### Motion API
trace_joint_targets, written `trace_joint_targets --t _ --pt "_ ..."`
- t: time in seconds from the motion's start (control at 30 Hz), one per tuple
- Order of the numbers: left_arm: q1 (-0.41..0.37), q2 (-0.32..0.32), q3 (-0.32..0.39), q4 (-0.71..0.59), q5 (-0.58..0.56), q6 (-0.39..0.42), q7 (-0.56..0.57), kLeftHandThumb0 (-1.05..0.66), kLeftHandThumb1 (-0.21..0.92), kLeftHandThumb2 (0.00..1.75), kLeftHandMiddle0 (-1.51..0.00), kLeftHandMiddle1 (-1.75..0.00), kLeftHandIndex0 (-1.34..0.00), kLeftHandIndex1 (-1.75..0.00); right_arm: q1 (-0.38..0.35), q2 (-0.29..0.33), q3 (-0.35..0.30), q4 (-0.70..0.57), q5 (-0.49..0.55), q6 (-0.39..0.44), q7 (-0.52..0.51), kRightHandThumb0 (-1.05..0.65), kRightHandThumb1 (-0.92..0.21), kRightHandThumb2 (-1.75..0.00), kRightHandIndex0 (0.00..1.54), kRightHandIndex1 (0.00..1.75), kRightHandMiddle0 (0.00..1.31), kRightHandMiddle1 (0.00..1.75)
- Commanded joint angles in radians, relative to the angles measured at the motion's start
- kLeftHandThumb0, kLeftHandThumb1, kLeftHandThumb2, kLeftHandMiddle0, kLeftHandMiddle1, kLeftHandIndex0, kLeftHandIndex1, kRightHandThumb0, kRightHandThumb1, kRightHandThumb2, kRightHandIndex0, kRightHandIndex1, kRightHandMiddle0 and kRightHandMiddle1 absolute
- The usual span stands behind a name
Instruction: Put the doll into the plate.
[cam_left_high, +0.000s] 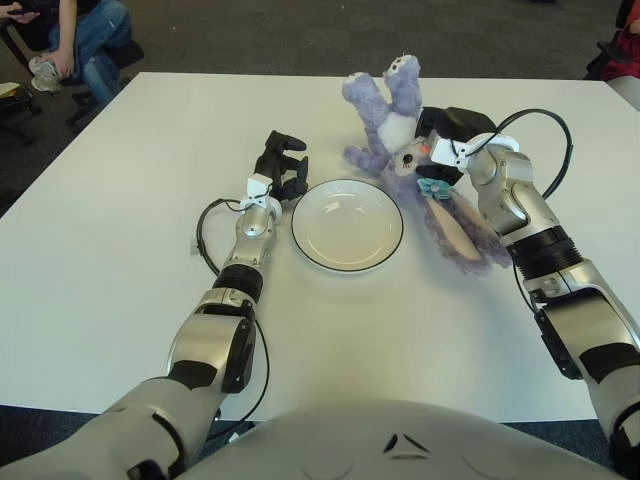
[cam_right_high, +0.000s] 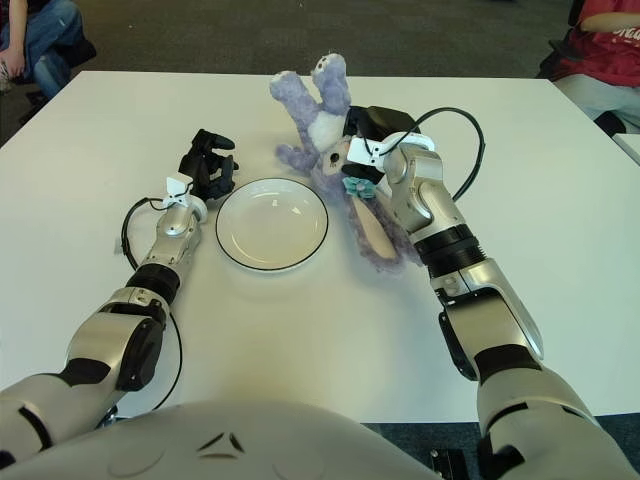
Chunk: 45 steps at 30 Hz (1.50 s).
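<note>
White table (cam_left_high: 120, 250): plate (cam_left_high: 347, 225), doll (cam_left_high: 440, 200).

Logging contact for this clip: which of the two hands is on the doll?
The right hand, gripping the purple doll beside the plate. The left hand shows left of the plate, holding nothing.
</note>
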Motion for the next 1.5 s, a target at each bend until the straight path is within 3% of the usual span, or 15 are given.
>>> trace_joint_targets --t 0.0,0.3,0.63,1.2,1.47 --pt "0.041 -0.006 0.000 0.028 0.000 0.011 -0.002 0.00 0.66 0.86 -0.32 -1.68 -0.30 -1.68 0.009 -0.006 -0.027 -0.041 0.009 0.011 0.001 0.53 -0.18 -1.48 0.72 1.75 0.94 1.75" --pt "0.038 -0.002 -0.002 0.032 0.006 0.014 0.007 0.00 0.65 0.87 -0.32 -1.68 -0.30 -1.68 0.056 0.004 -0.091 -0.072 0.039 -0.049 -0.105 0.53 -0.18 -1.48 0.72 1.75 0.94 1.75" --pt "0.034 0.005 -0.004 0.043 0.009 0.007 0.001 0.00 0.65 0.87 -0.32 -1.68 -0.30 -1.68 0.089 0.057 -0.169 -0.105 0.084 -0.042 -0.208 0.53 -0.18 -1.48 0.72 1.74 0.95 1.75" --pt "0.028 0.009 -0.008 0.052 0.014 0.012 0.002 0.00 0.65 0.87 -0.33 -1.67 -0.31 -1.67 0.115 0.060 -0.204 -0.090 0.093 -0.168 -0.375 0.53 -0.17 -1.48 0.73 1.73 0.99 1.75" --pt "0.028 0.009 -0.010 0.056 0.016 0.003 0.002 0.00 0.64 0.88 -0.33 -1.67 -0.31 -1.67 0.120 0.053 -0.206 -0.080 0.082 -0.192 -0.405 0.54 -0.15 -1.51 0.74 1.74 0.97 1.75"
